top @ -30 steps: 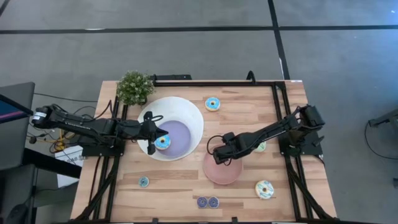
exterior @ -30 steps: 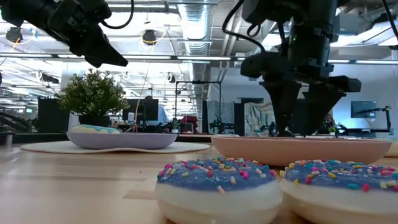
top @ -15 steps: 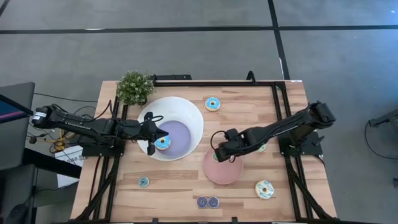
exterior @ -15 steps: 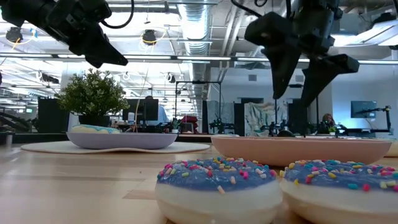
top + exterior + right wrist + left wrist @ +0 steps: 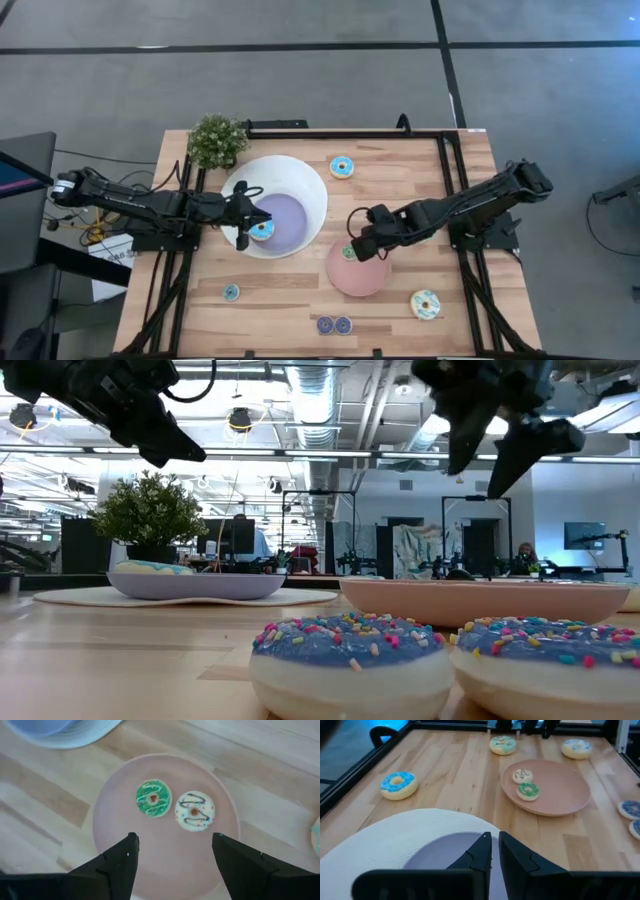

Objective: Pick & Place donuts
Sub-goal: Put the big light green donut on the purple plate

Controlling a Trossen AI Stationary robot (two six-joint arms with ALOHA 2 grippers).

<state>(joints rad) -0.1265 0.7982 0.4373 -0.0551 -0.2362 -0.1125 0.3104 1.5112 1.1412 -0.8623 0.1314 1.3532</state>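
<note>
Two small donuts already lie on the pink plate [image 5: 165, 870], a green-iced donut [image 5: 153, 798] and a white donut with dark drizzle [image 5: 195, 811], just beside each other without clearly touching. The right gripper [image 5: 172, 850] hangs above the plate with its fingers spread wide and nothing between them, so the plate looks served for now.

The coming move likely turns on which loose donut is closest to that empty gripper. In the high view the right gripper [image 5: 362, 243] sits over the plate's upper edge; a pale donut [image 5: 426, 304] rests on the table below and to the right of the plate, and a blue-ringed donut [image 5: 342, 166] lies up beyond the bowl's right rim. Both fall on the right arm's side. A pair of dark blue donuts [image 5: 334, 325] touch at the near edge, and a small blue donut [image 5: 231, 292] sits nearer the left arm.

The left gripper [image 5: 243, 215] hovers over the white bowl [image 5: 300, 180], fingers nearly together and empty, above a blue-and-cream donut [image 5: 262, 229] in the lilac centre.
</note>
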